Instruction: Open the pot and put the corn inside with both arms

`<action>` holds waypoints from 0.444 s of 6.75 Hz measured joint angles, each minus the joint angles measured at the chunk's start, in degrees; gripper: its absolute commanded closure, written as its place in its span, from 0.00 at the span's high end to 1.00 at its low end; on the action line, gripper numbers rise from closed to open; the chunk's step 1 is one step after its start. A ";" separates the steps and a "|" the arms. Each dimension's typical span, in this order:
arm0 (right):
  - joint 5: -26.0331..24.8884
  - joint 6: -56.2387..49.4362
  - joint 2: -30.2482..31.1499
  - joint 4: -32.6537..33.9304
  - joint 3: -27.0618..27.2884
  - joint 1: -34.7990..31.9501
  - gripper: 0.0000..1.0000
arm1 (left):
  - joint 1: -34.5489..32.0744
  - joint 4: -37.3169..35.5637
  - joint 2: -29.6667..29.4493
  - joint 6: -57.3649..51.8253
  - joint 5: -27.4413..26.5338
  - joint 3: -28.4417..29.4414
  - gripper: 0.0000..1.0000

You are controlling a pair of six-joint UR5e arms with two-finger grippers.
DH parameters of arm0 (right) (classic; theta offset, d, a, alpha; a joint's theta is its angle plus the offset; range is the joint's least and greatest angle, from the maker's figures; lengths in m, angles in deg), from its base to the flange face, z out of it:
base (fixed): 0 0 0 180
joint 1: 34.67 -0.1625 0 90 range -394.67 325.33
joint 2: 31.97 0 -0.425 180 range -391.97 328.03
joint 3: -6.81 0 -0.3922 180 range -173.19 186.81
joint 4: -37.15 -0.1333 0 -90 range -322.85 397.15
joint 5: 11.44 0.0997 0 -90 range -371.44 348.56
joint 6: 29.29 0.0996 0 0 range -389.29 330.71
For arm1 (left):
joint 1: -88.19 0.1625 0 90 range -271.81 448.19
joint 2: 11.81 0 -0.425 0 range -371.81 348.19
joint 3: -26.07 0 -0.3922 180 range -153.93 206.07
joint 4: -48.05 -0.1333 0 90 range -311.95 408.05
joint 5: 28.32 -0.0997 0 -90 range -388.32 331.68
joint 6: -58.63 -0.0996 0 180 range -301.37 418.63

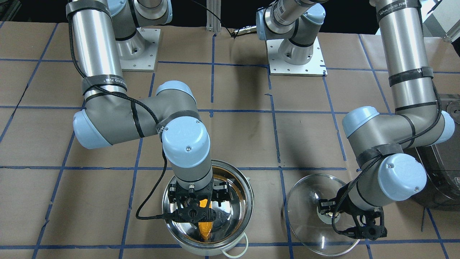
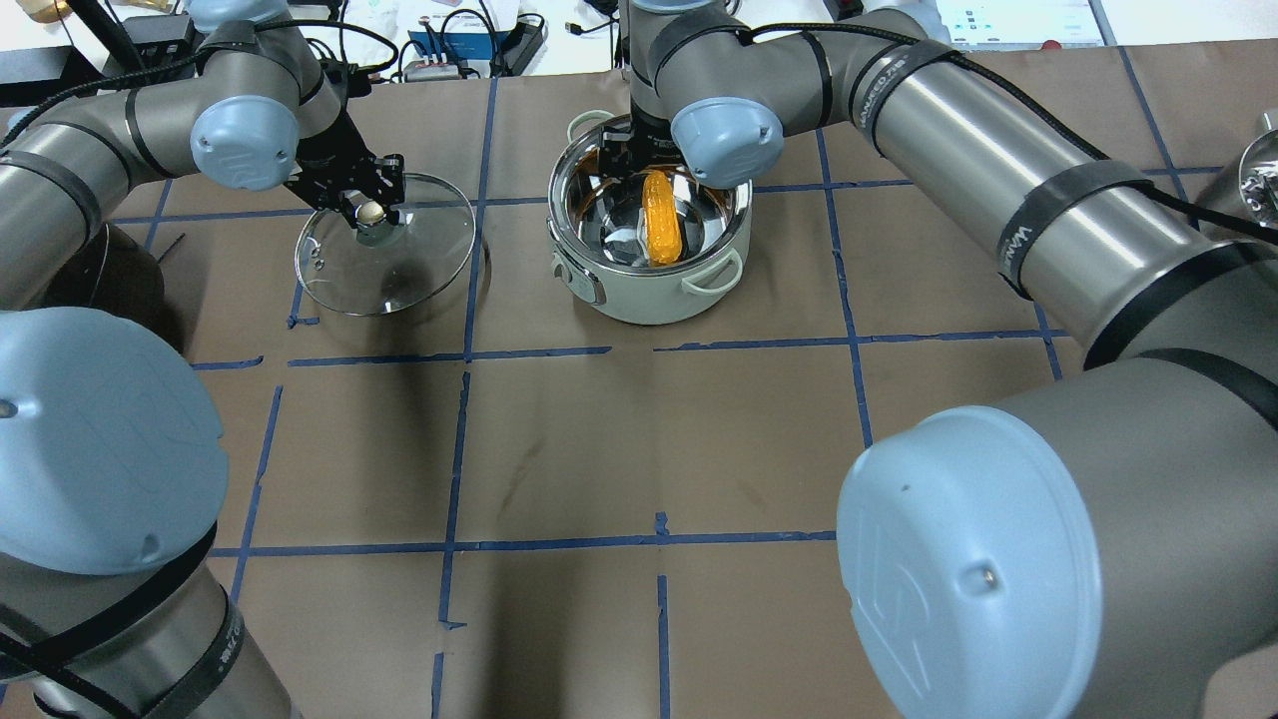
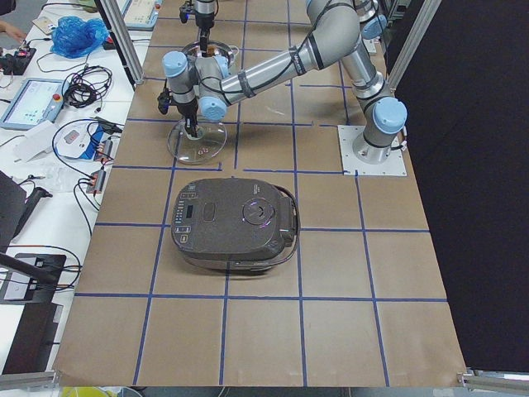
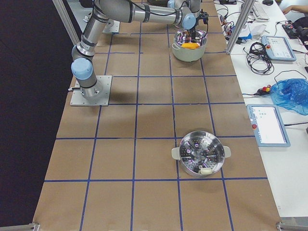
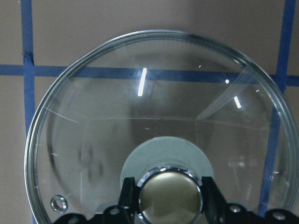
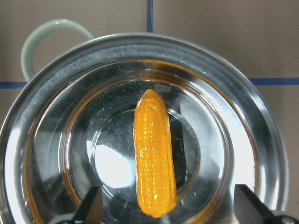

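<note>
1. The pale green pot point(image 2: 639, 300) stands open on the brown-paper surface point(image 2: 559, 449). One corn cob point(image 6: 154, 158) lies on its shiny steel bottom.
2. The right gripper point(image 6: 170, 207) hangs above the pot's mouth with its jaws spread wide. One finger is on each side of the cob and neither touches it.
3. The glass lid point(image 5: 140, 116) is held just above the surface beside the pot, apart from it. The left gripper point(image 2: 369, 205) has its jaws closed against the metal knob point(image 5: 170, 200).
4. A dark rice cooker point(image 3: 235, 223) with its lid down sits near the glass lid, at the robot's left end of the surface.
5. A perforated steel steamer insert point(image 4: 185, 144) sits well apart, toward the robot's right end.
6. In the overhead view the right wrist covers most of its gripper. A small pale item in the steamer insert is too small to identify.
</note>
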 measured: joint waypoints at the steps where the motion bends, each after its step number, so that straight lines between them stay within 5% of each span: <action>1: -0.04 -0.37 3.70 -4.47 0.18 1.91 1.00 | 0.01 -0.31 -0.22 -0.23 -0.24 -0.05 1.00; 3: 0.02 -3.97 13.36 -18.40 1.28 8.27 0.97 | -0.02 1.78 1.73 0.01 -1.64 0.84 1.00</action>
